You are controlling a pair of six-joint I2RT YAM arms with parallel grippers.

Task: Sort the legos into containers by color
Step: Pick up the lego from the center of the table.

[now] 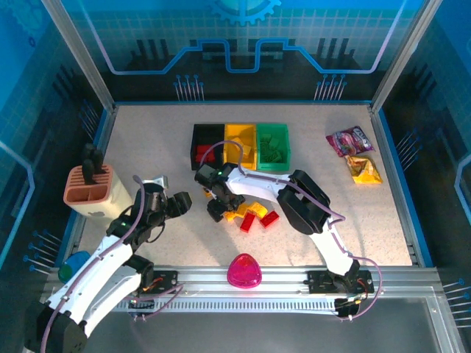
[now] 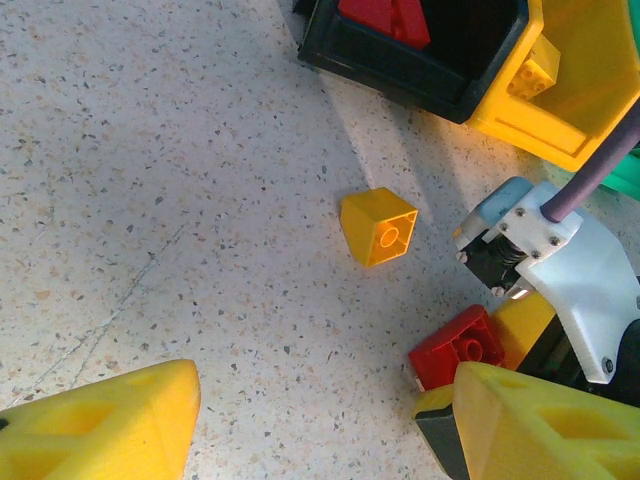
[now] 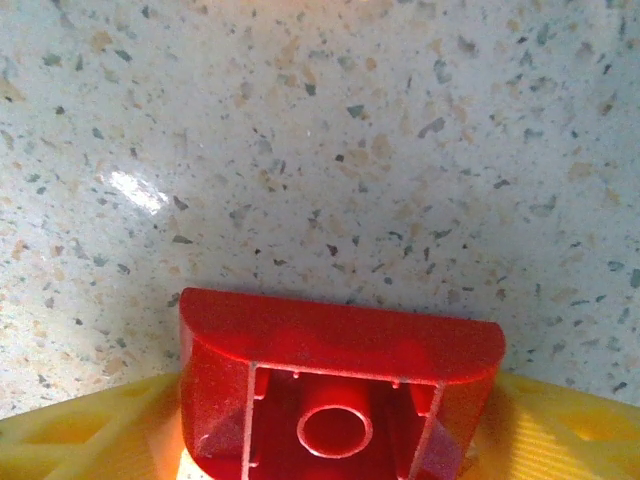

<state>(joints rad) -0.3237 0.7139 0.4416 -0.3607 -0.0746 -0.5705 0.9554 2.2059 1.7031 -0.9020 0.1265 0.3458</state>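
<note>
red brick [image 3: 340,375] cut off at the bottom edge, black bin [image 2: 395,68] cropped by the top edge

Both arms: white shell links, black joint housings, black bases, purple cables looped alongside; left arm [image 1: 99,265], right arm [image 1: 333,246]. On right arm: purple cable [image 2: 598,160] entering white wrist housing [image 2: 590,275], silver screws, pale blue cap. Yellow chunky fingers [image 2: 110,425] with triangular recesses on left pincer [image 2: 325,390]; yellow ribbed fingers [image 3: 85,435] on right pincer [image 1: 218,209].
</note>
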